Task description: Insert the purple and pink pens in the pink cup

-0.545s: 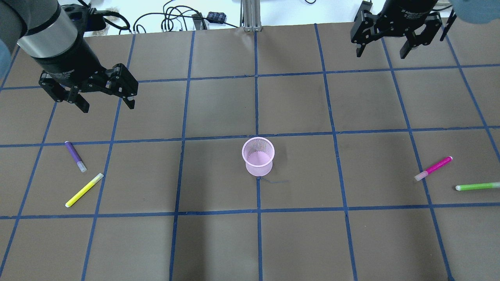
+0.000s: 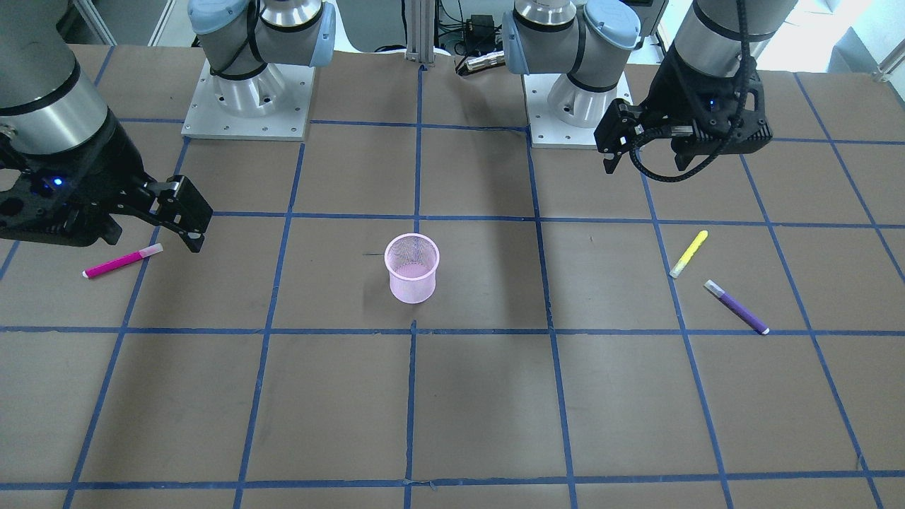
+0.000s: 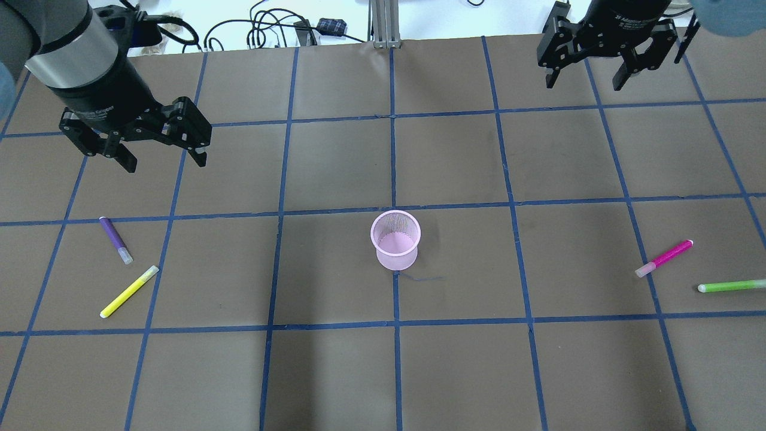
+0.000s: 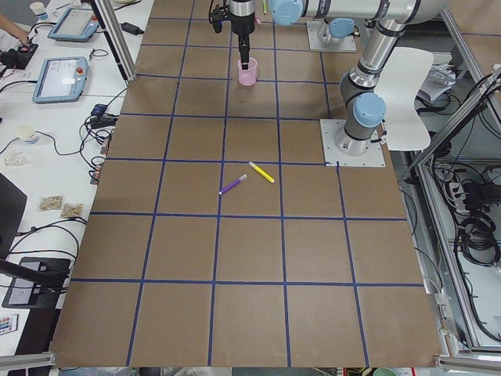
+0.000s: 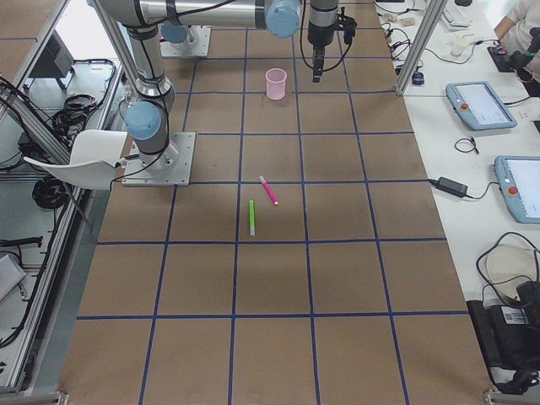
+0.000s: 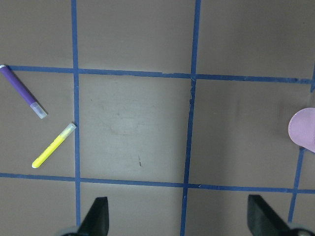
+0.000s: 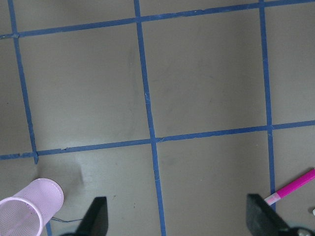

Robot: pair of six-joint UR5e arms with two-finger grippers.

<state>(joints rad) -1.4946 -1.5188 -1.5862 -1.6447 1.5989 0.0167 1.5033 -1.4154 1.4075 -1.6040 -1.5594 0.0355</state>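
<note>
The pink mesh cup [image 3: 395, 239] stands upright at the table's middle, also in the front view [image 2: 412, 268]. The purple pen [image 3: 115, 240] lies on the left side beside a yellow pen; it also shows in the left wrist view [image 6: 23, 91]. The pink pen [image 3: 664, 258] lies on the right side and shows in the right wrist view [image 7: 290, 187]. My left gripper [image 3: 166, 161] is open and empty, raised beyond the purple pen. My right gripper [image 3: 584, 84] is open and empty, raised near the far right edge, well beyond the pink pen.
A yellow pen [image 3: 129, 291] lies just in front of the purple pen. A green pen [image 3: 731, 286] lies to the right of the pink pen. Cables and a metal post [image 3: 383, 24] sit beyond the far edge.
The right gripper has not moved. The left gripper, the pens and the cup have not moved.
</note>
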